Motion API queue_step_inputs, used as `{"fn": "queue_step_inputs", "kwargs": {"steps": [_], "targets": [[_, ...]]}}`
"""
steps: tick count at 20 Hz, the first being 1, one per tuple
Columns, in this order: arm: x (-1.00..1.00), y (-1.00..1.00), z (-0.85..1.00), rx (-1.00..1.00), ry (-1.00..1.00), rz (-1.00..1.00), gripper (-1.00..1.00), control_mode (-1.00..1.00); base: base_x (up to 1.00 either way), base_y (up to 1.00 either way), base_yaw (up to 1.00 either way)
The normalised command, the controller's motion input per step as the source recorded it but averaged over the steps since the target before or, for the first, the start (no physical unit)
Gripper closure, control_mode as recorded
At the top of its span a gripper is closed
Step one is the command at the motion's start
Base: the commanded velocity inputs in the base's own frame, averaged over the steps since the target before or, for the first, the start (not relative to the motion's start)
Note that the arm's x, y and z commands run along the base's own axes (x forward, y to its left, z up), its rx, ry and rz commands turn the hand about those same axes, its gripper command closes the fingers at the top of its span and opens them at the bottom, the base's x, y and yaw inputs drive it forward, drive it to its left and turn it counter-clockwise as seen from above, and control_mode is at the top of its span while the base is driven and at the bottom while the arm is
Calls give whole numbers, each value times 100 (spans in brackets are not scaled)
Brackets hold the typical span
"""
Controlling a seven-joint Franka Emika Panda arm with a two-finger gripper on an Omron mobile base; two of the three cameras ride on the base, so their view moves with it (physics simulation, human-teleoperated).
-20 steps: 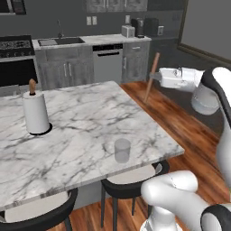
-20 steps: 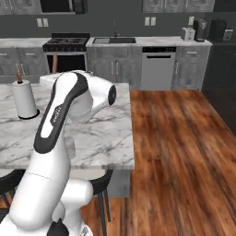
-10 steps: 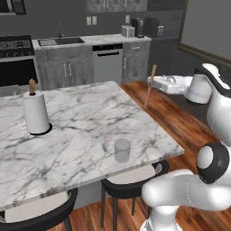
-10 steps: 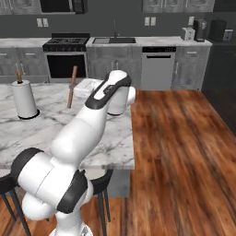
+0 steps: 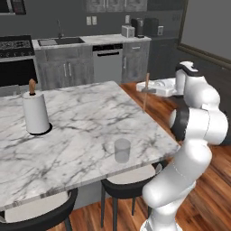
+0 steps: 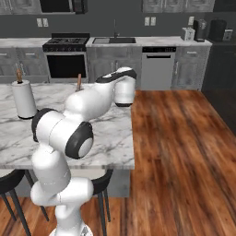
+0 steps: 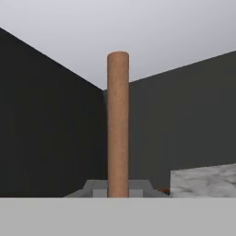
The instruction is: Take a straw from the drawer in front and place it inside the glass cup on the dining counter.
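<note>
The straw, a thin brownish-orange stick, hangs almost upright over the far right edge of the dining counter. My gripper is shut on its middle, reaching in from the right. In the hand view the straw rises straight up from between the fingertips, with a corner of the dining counter at the lower right. The straw's top peeks out behind my arm in the right base view. The glass cup stands near the counter's front right edge, well below and nearer than the straw. The drawer is out of view.
A white paper-towel roll with a brown knob stands on the counter's left side, and it shows again as the paper-towel roll. Black stools sit under the front edge. Wooden floor lies to the right. Grey kitchen cabinets line the back wall.
The arm has swung toward the counter with the straw, which has moved a little left and now hangs at the counter's right edge. The cup and roll have not moved.
</note>
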Motion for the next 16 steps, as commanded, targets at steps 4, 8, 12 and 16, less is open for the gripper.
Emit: {"fn": "queue_step_inputs", "kwargs": {"steps": [4, 8, 12, 16], "targets": [[0, 9, -31, 0, 0, 29, 100, -100, 0, 0, 0], [-5, 29, -31, 0, 0, 25, 100, -100, 0, 0, 0], [-20, 39, -32, 0, 0, 21, 100, -100, 0, 0, 0], [-21, 36, -25, 2, 0, 11, 100, -100, 0, 0, 0]]}}
